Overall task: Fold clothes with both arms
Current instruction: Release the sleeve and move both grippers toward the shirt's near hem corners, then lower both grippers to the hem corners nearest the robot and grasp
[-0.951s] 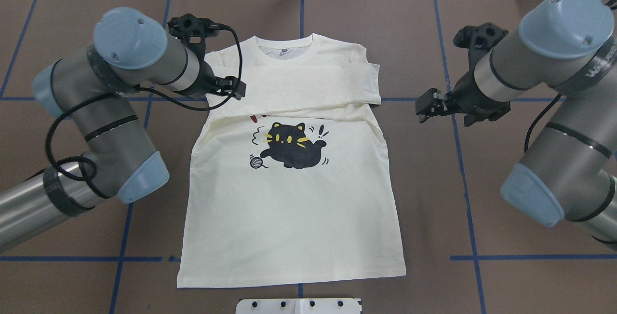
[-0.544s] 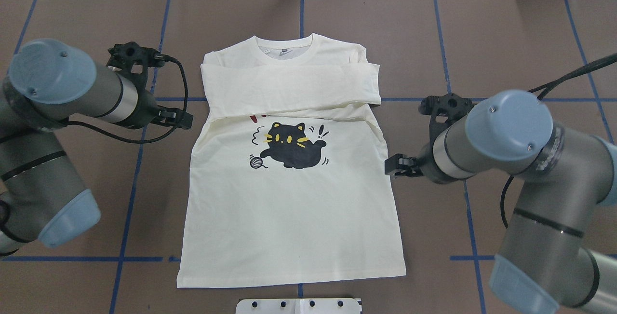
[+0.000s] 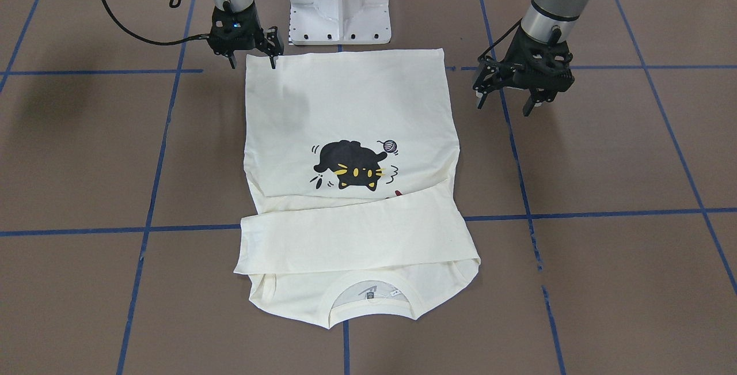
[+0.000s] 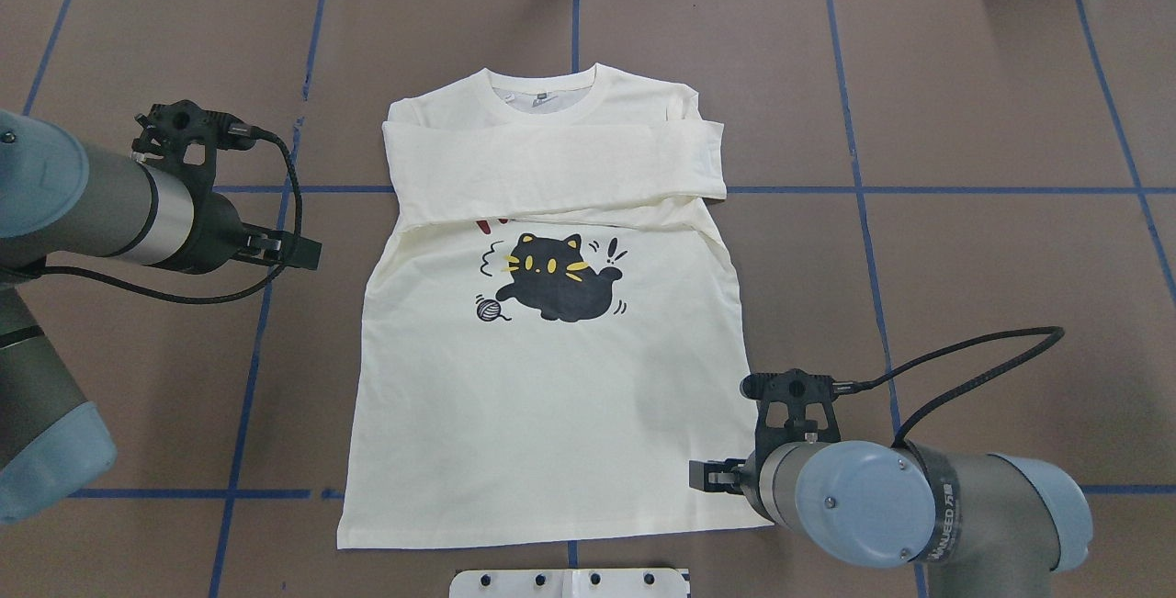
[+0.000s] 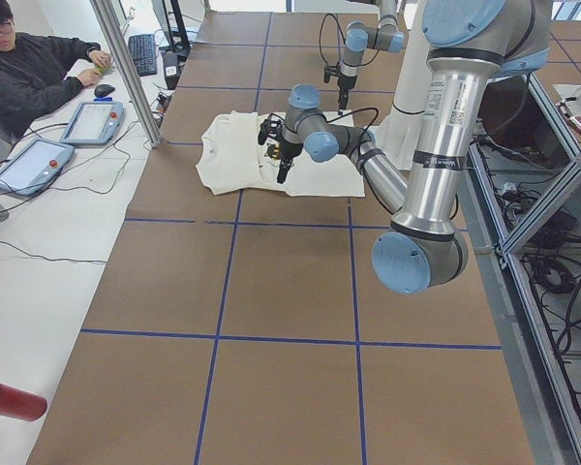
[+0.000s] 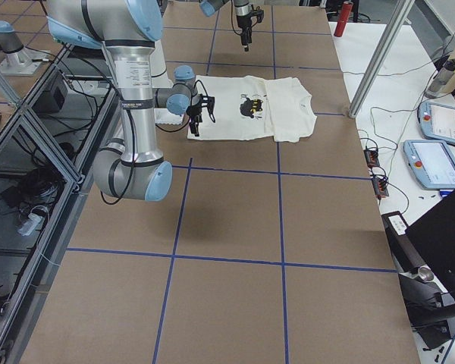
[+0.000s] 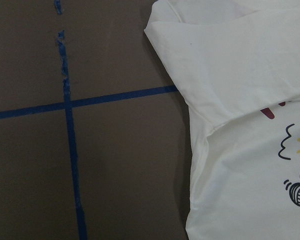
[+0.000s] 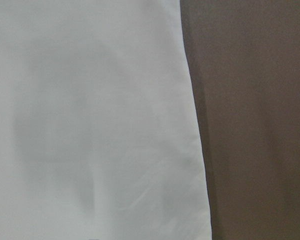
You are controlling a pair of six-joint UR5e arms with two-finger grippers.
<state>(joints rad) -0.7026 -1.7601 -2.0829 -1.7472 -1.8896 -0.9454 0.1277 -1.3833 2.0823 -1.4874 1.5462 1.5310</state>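
The cream long-sleeved shirt (image 3: pixel 345 104) (image 4: pixel 551 414) lies flat and print side up, the black cat (image 4: pixel 556 290) showing. Both sleeves are folded across the chest below the collar (image 4: pixel 542 88). My right gripper (image 3: pixel 252 64) (image 4: pixel 703 476) hangs open at the hem's corner on the robot's right, one finger over the cloth and one over bare table. My left gripper (image 3: pixel 504 104) (image 4: pixel 308 253) is open and empty, off the shirt's left edge at about print height. The right wrist view shows the shirt's side edge (image 8: pixel 190 120) from close up. In the left wrist view the folded sleeve end (image 7: pixel 200 75) appears.
The white base block (image 3: pixel 339 0) (image 4: pixel 570 582) stands just behind the hem. Blue tape lines (image 4: pixel 919 189) cross the brown table. A person (image 5: pixel 29 68) sits at a side desk with tablets (image 5: pixel 92 121). A red cylinder (image 5: pixel 10 399) lies on the white surface beside the table.
My right gripper swept from beside the shirt's sleeve fold down along its right edge to the hem corner. My left gripper drew away from the left shoulder, out over bare table.
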